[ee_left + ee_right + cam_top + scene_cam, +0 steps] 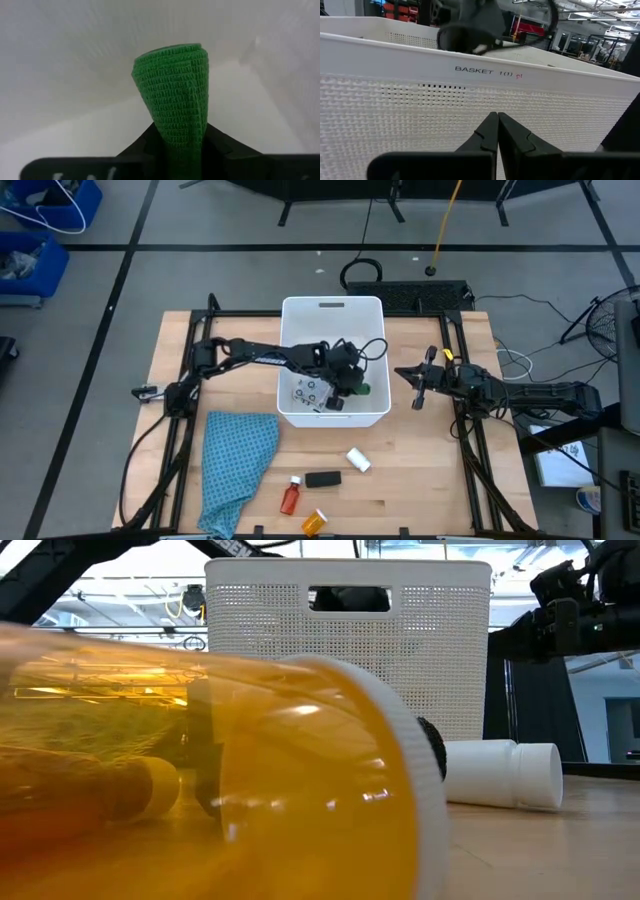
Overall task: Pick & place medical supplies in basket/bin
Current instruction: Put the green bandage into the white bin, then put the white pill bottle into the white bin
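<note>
Left gripper [352, 383] inside basket [297, 310], pinching green block [175, 95]; risked a late release dragging it out. Right gripper [420, 387] pressed together beside basket's right wall.

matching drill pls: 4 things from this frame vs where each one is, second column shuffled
Things:
1. green block
2. flat white dotted packet
3. small white cylinder
4. right pincer

Places:
A. lying on the table in front of the basket
B. lying on the basket floor
C. outside the basket, beside its right wall
D. clamped in the left pincer, inside the basket

Pairs: 1-D, 2-B, 3-A, 4-C
</note>
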Controlling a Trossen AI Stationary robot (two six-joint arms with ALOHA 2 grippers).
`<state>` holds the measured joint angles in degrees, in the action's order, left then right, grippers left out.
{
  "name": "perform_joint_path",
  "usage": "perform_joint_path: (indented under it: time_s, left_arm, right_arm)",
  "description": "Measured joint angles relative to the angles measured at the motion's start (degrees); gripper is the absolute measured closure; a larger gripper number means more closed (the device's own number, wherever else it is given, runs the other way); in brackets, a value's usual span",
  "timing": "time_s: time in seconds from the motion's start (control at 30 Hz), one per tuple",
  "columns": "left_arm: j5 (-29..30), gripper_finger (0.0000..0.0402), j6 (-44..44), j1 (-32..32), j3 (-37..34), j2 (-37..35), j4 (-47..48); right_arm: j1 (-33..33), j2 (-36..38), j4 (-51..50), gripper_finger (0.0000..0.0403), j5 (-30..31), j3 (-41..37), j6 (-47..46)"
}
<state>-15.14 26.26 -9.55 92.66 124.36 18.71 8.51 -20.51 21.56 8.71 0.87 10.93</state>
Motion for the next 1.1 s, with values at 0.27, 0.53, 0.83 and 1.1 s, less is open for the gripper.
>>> perform_joint_path:
  time_s: [0.27, 0.53, 0.83, 1.1]
  left_arm:
    - [2.64, 0.0326, 4.08, 1.37, 0.02, 2.3, 0.46]
    - [3.21, 0.0242, 3.35, 1.43, 0.53, 2.33, 0.55]
    - [7.53, 0.012, 3.13, 1.52, 0.83, 1.91, -0.36]
    - [16.85, 0.0071, 4.1, 4.02, 12.29, -3.26, 13.71]
  right_arm:
    - [0.02, -0.11, -0.77, 0.0403, -1.49, 0.0, -0.6]
    - [0.0, 0.0, -1.04, 0.0403, -1.52, 0.0, -0.6]
    - [0.0, 0.0, -0.79, 0.0403, -1.49, 0.0, -0.6]
    - [0.0, -0.07, -0.34, 0.0403, -1.36, 0.0, -0.66]
